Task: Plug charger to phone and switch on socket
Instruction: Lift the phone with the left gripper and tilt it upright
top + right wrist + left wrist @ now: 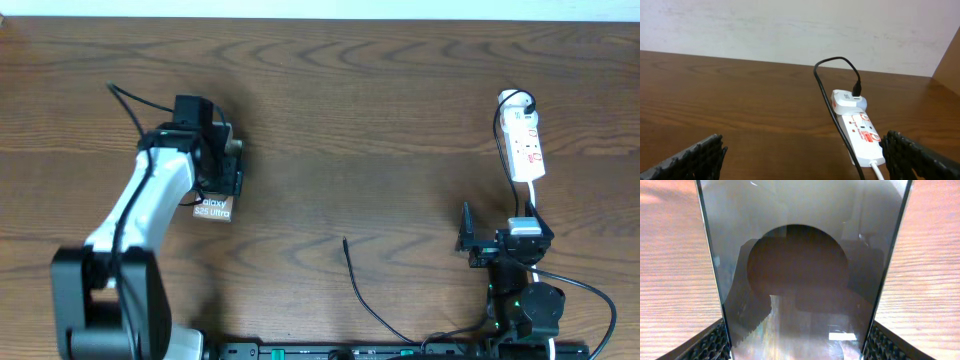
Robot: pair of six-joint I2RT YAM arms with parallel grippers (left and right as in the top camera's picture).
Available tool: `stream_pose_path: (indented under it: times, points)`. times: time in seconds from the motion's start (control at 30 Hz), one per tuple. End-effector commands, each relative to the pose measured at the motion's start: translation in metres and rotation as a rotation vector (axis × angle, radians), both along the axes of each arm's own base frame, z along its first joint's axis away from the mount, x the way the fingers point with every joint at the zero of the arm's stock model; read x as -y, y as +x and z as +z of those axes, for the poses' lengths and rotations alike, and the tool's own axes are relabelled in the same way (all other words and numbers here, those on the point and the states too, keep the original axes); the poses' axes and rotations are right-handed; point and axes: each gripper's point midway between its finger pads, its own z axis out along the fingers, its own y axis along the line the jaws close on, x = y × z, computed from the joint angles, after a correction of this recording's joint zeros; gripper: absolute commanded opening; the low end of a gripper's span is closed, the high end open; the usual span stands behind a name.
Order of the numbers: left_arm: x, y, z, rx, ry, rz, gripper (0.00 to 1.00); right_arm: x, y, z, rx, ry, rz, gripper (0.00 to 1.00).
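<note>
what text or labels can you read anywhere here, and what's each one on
"alaxy" over "S25 Ultra": white lettering on the end of the phone; the start of the first word is hidden.
Red print on the white power strip: too small to read in either view.
No other text shows.

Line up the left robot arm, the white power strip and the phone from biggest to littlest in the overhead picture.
1. left arm: biggest by far.
2. power strip.
3. phone: mostly hidden under the left gripper, so its rank against the strip is unsure.
</note>
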Motion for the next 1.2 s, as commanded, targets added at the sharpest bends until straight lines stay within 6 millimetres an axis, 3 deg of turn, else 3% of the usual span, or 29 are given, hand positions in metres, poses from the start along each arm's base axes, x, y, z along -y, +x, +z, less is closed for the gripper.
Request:
stream_pose_path:
  times: [0.0,0.27,0.57,0.8,1.17]
  points:
    - [0.003,0.01,0.037,0.107,-0.021,0.015,0.08,-0.005,0.0,0.0,0.0,-0.01,0.023,0.99]
    - [0.033,0.004,0.082,0.22,-0.198,-0.041,0.08,-0.005,0.0,0.0,0.0,-0.01,0.023,0.99]
    - [0.059,-0.001,0.095,0.184,-0.407,0.075,0.07,-0.005,0.0,0.0,0.0,-0.01,0.023,0.99]
    - [0.067,-0.001,0.099,0.113,-0.544,0.31,0.08,-0.005,0.0,0.0,0.0,-0.01,0.023,0.99]
    - [0.114,0.0,0.14,-0.057,-0.954,0.457,0.07,-0.005,0.0,0.0,0.0,-0.01,0.023,0.99]
